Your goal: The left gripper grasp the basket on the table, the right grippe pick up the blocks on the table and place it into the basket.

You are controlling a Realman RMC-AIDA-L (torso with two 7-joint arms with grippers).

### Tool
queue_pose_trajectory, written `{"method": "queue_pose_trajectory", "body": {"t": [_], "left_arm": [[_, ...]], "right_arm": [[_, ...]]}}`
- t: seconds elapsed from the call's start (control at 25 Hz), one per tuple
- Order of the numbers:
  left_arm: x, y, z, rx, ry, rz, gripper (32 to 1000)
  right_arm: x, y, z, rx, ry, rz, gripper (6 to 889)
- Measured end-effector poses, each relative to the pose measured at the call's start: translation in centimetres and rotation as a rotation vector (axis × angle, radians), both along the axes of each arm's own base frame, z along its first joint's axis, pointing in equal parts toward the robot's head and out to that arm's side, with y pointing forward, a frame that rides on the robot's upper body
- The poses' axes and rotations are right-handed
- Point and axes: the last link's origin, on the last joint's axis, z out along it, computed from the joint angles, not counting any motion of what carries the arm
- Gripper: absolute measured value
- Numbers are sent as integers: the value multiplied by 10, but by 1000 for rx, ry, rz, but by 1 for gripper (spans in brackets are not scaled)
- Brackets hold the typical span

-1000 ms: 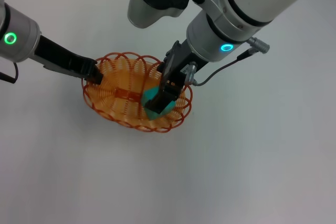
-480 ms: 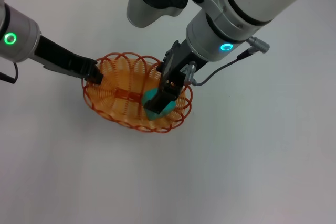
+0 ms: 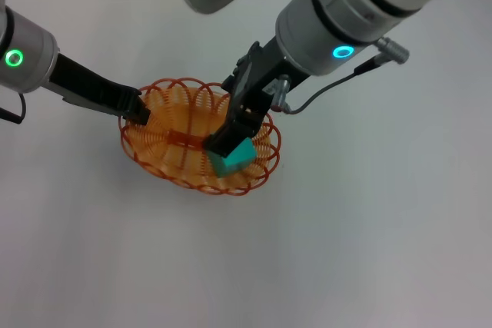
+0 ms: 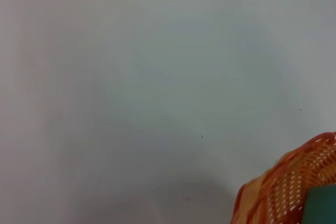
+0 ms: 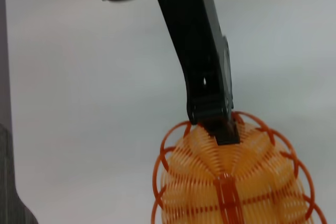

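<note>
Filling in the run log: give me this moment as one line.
left gripper: shut on basket rim | right gripper: over basket, at cube | cube: inside basket | table: bare near basket

Bench [image 3: 369,251]: white, matt, smooth, unmarked. Basket [image 3: 165,160]: orange strands, plastic or wicker look, slight sheen, looped scalloped rim, ribbed open weave. Block [image 3: 234,157]: teal, smooth plain faces, matt, plastic-like. Left tool [image 3: 139,110]: black, matt, hard plastic or metal finish. Right tool [image 3: 231,137]: black, matt; its arm shell glossy white-grey.
</note>
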Motion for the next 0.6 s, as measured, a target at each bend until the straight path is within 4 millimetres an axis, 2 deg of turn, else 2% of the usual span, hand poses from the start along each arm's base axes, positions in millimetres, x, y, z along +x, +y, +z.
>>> {"method": "queue_pose_trajectory", "body": {"t": [0.28,0.6], "left_arm": [[-1,0,0,6,-1,1,77],[-2,0,0,6,-2,4,77]], "right_arm": [[-4,-12,18,23,31,5,882],[-3,-14,37,55,71,-6,882]]}}
